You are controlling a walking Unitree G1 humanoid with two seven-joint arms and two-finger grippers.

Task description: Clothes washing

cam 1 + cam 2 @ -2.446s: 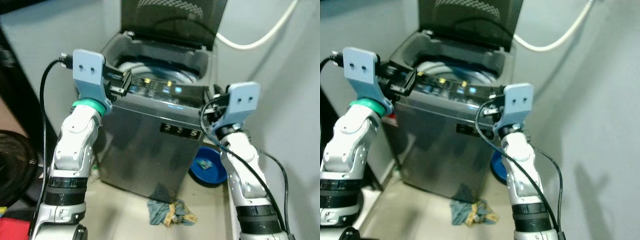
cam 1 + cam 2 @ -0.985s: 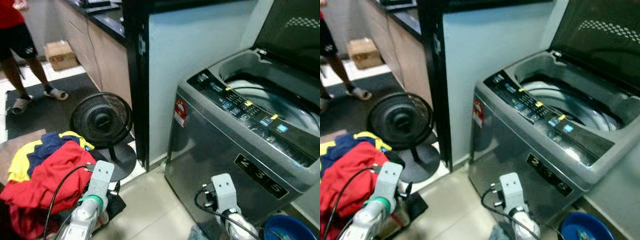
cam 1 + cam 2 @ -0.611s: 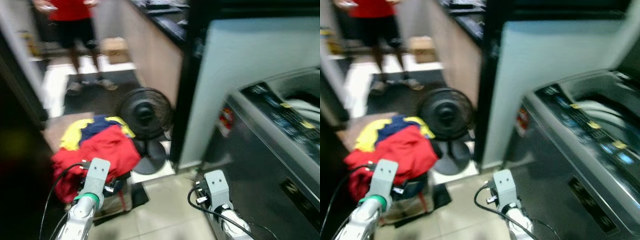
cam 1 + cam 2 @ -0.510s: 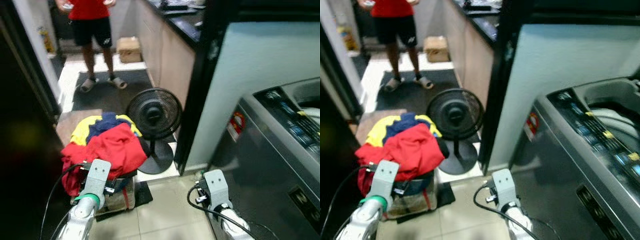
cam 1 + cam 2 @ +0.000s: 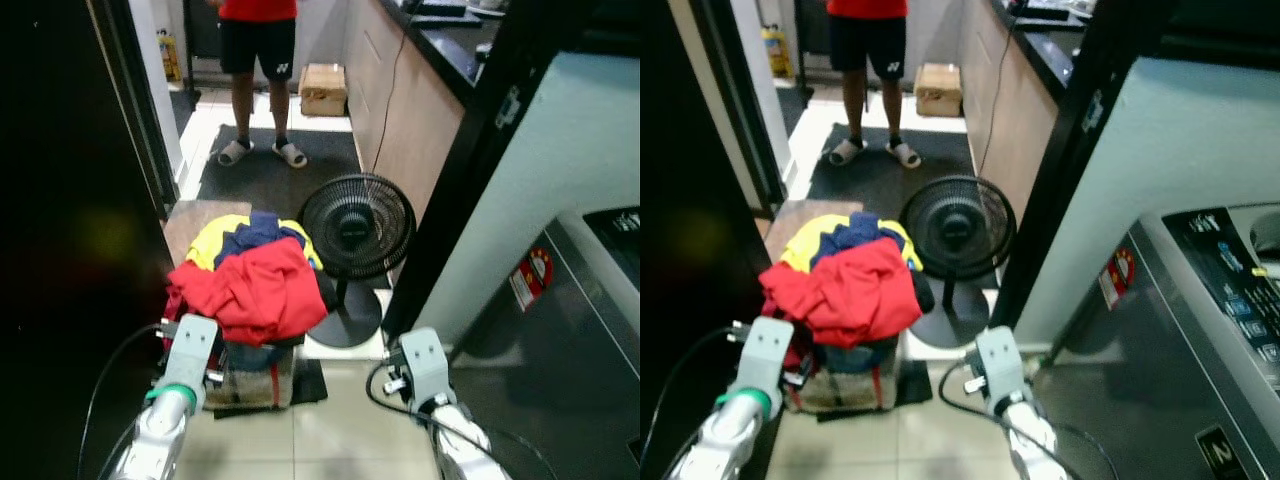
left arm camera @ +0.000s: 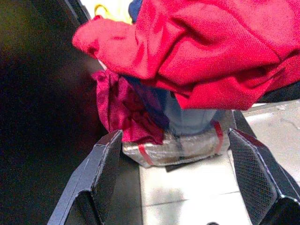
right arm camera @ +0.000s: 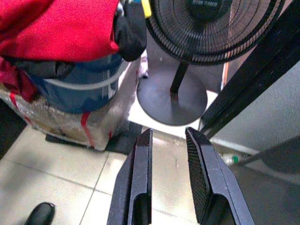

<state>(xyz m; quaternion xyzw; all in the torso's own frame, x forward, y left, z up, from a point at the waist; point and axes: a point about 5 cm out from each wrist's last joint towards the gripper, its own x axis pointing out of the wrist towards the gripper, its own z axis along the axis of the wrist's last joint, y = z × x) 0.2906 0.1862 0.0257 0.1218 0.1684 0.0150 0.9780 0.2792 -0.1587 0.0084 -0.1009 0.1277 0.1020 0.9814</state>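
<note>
A heap of red, yellow and blue clothes (image 5: 250, 285) is piled on a wrapped basket (image 5: 248, 378) on the tiled floor, left of centre. The grey washing machine (image 5: 1200, 330) stands at the right edge, its control panel (image 5: 1232, 268) just in view. My left gripper (image 6: 174, 136) is held low in front of the basket, open wide, with red cloth (image 6: 201, 51) hanging above the gap. My right gripper (image 7: 168, 133) points at the floor in front of the fan; its fingers (image 7: 140, 178) stand a narrow gap apart with nothing between them.
A black standing fan (image 5: 357, 225) sits right of the clothes, its round base (image 7: 172, 101) on the floor. A person (image 5: 258, 60) stands on a dark mat at the back. A dark door frame (image 5: 60, 250) closes the left side, and a counter (image 5: 410, 90) runs along the right.
The camera has swung left, away from the washing machine, which now sits at the right edge. Both arms have come down from its control panel and hang low.
</note>
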